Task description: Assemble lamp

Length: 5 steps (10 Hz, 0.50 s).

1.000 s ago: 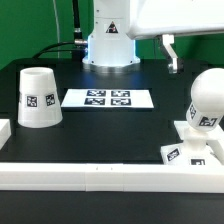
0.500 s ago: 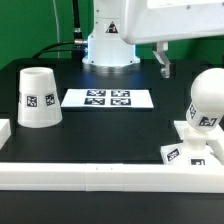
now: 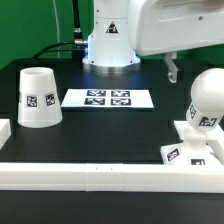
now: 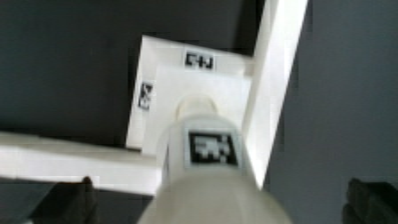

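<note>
The white bulb [image 3: 209,98] stands upright with its round head up on the flat square base [image 3: 186,148] at the exterior view's right. The tapered shade [image 3: 38,97] stands mouth down at the exterior view's left. My gripper [image 3: 172,72] hangs above and behind the bulb; only one finger shows there. In the wrist view the gripper [image 4: 221,205] is open and empty. Its dark fingertips [image 4: 71,200] stand wide on either side of the blurred bulb [image 4: 210,150] below. The tagged base [image 4: 169,78] lies beyond it.
The marker board [image 3: 108,98] lies flat in the middle of the black table. A long white border rail [image 3: 90,175] runs along the front edge, and rails also show in the wrist view [image 4: 276,60]. The robot's base [image 3: 108,45] stands at the back.
My gripper has turned but hardly moved otherwise, its finger staying at about the same place in the exterior view. The bulb, base and shade have not moved.
</note>
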Each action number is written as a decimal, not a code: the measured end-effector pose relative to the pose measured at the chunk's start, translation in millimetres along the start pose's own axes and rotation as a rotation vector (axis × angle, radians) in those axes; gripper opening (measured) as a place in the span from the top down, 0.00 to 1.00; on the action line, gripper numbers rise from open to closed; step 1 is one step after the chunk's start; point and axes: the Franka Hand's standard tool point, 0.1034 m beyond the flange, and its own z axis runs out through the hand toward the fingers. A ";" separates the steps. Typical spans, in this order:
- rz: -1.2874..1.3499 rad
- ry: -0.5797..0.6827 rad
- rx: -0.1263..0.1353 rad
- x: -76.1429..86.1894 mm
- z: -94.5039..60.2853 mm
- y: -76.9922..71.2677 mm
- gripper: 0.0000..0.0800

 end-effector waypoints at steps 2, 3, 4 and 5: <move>-0.010 0.011 0.001 10.2 -2.2 6.2 0.13; -0.007 0.016 0.001 11.2 -2.9 8.1 0.13; -0.008 0.015 0.001 11.0 -2.4 7.5 0.13; -0.008 0.015 0.001 10.9 -2.3 7.6 0.13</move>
